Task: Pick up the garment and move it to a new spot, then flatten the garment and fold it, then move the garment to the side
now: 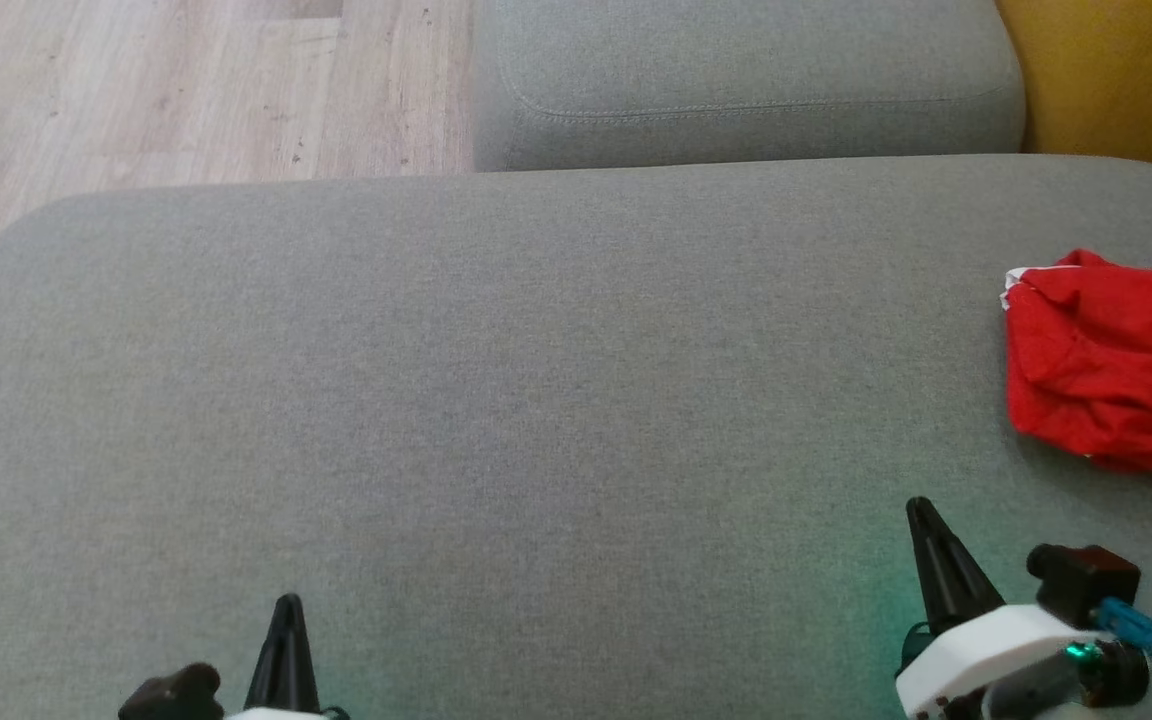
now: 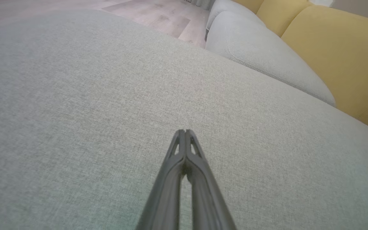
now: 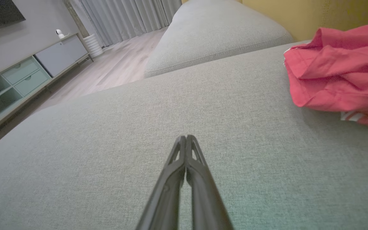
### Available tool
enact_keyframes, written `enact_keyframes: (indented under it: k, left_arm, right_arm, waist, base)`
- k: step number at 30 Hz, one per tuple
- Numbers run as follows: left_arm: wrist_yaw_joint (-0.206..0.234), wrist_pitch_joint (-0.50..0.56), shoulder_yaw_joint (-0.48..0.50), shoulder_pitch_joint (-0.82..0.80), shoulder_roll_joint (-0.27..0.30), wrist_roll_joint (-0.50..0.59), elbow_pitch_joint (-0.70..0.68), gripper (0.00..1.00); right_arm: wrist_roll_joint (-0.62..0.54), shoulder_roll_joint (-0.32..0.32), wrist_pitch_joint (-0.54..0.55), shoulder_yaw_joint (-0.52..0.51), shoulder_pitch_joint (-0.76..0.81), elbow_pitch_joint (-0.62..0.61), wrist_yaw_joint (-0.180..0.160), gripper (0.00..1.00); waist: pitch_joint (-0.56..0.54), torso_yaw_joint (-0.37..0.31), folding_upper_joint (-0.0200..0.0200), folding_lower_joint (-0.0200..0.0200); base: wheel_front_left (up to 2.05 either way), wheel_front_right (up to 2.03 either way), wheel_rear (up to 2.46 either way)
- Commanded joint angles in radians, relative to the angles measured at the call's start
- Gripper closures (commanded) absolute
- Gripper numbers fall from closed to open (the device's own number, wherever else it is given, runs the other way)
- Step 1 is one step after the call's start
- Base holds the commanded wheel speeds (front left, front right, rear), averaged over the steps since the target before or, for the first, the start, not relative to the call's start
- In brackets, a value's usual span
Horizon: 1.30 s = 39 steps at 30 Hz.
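Note:
The garment (image 1: 1116, 370) is red cloth with a bit of white trim, lying crumpled at the right edge of the big grey cushion (image 1: 536, 380). In the right wrist view the garment (image 3: 340, 73) lies ahead and to the right of my fingers, apart from them. My right gripper (image 1: 918, 510) hovers at the lower right, shut on nothing, well short of the cloth. My left gripper (image 1: 288, 603) sits at the lower left, also shut and empty. In both wrist views the left gripper (image 2: 184, 131) and right gripper (image 3: 186, 137) show their fingers pressed together above bare grey fabric.
A second grey cushion (image 1: 736, 80) lies beyond the big one. Yellow backrest cushions (image 2: 337, 54) run along the right side. Wooden floor (image 1: 136, 90) shows at the upper left. A low cabinet (image 3: 21, 80) and curtains (image 3: 123, 16) stand across the room.

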Motion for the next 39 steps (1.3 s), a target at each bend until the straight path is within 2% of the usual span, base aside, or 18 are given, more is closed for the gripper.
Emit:
enact_keyframes:
  k: [1,39]
  left_arm:
    - [-0.009,0.004,0.032,-0.045,0.001,-0.013,-0.024,1.0]
    - [-0.141,0.105,0.213,-0.101,-0.074,-0.284,0.006,1.0]
  right_arm:
    - [0.026,-0.011,0.0,-0.004,-0.049,-0.026,0.0,1.0]
    - [0.482,-0.024,0.022,-0.039,-0.099,-0.007,0.0,1.0]
  waist:
    - [0.0,0.0,0.0,0.0]
    - [0.001,-0.01,0.0,-0.0001]
  base:
    - [0.0,0.0,0.0]
    - [0.0,0.0,0.0]
